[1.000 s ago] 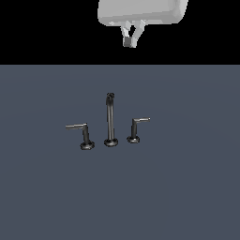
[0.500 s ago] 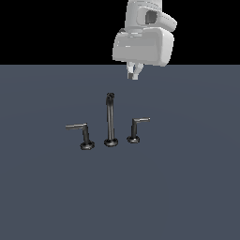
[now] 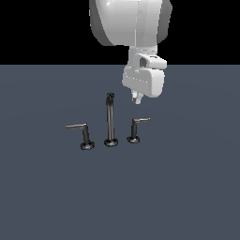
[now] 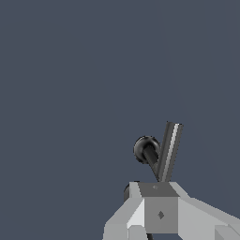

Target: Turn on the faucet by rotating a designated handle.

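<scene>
The faucet (image 3: 110, 121) stands on the grey surface: a tall thin spout with a hooked tip between two lever handles. The handle (image 3: 135, 130), the smaller one with a bent stem and thin pale lever, is on the exterior view's right of the spout. My gripper (image 3: 137, 98) hangs just above and slightly behind the handle, apart from it, fingers together and holding nothing. In the wrist view the handle's pale lever (image 4: 169, 150) and round base (image 4: 145, 149) lie just beyond my gripper (image 4: 158, 186).
The larger handle (image 3: 84, 135) with a straight stem stands on the exterior view's left of the spout. The flat grey surface (image 3: 187, 187) spreads around the set. The arm's white body (image 3: 131, 23) fills the upper middle of the exterior view.
The arm has come down from the upper edge of the exterior view and closer to the faucet, so the gripper now hangs just above the smaller handle. The faucet has not moved.
</scene>
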